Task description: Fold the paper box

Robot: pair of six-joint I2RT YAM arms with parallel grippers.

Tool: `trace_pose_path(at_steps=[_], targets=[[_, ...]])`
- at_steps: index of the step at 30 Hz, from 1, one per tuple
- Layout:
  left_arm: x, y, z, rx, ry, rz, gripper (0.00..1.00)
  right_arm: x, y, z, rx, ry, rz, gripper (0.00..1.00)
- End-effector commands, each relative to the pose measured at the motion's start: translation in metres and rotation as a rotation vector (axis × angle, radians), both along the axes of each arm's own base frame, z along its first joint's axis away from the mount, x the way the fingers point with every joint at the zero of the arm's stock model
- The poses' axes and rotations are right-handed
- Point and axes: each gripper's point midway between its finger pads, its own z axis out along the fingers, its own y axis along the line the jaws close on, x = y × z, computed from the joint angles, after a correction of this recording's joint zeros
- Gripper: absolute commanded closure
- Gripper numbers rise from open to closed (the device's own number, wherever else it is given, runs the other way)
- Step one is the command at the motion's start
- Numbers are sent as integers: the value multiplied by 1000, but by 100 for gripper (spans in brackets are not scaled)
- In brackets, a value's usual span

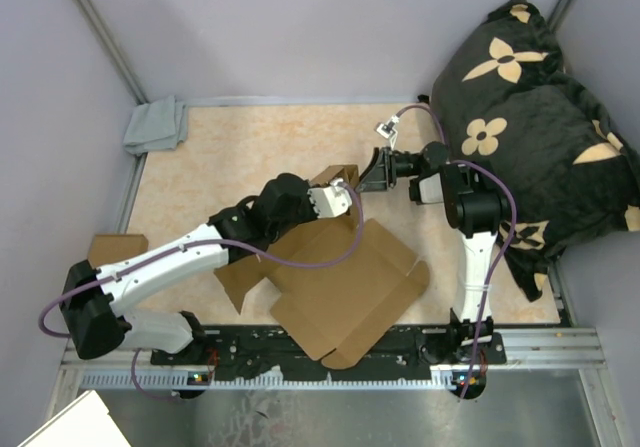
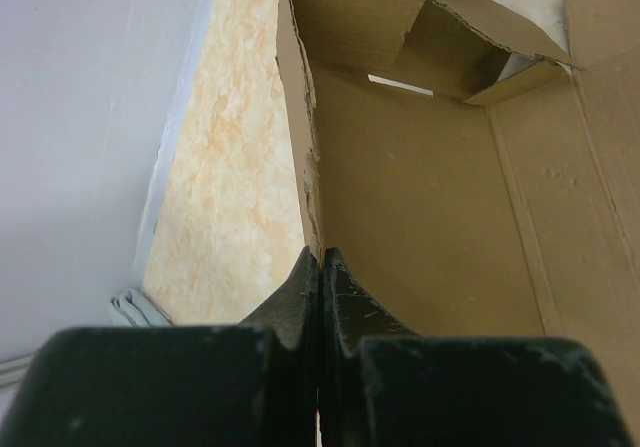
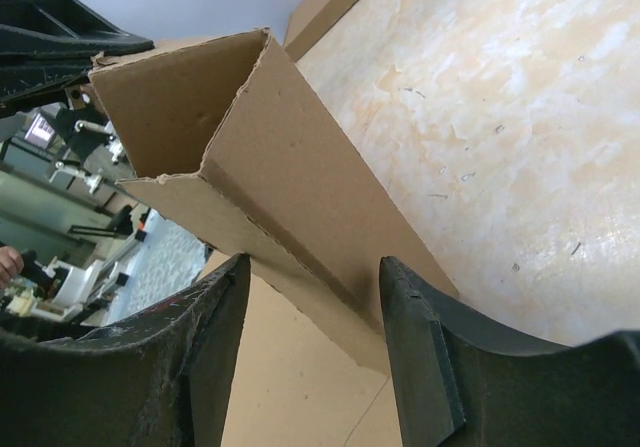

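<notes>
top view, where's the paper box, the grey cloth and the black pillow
paper box (image 1: 345, 292), top view, on its flat middle panel
grey cloth (image 1: 157, 125), top view, middle of the folded bundle
black pillow (image 1: 525, 105), top view, dark fabric between two flower prints

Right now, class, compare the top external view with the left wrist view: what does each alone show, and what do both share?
Only top external: the flowered black cushion and the right end effector at the raised flap. Only left wrist: a close look at the left end effector shut on the paper box wall's edge. Both: the paper box and the tan tabletop.
</notes>
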Motion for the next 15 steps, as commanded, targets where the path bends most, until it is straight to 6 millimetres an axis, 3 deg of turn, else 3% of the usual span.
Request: trace_pose_path(at_steps=[1,15], targets=[[-6,0,-3,57,-25,-15,100,-13,-7,20,0,-265,57,44],[-8,14,-11,166,-94,28,100,-18,-31,16,-22,-301,36,42]])
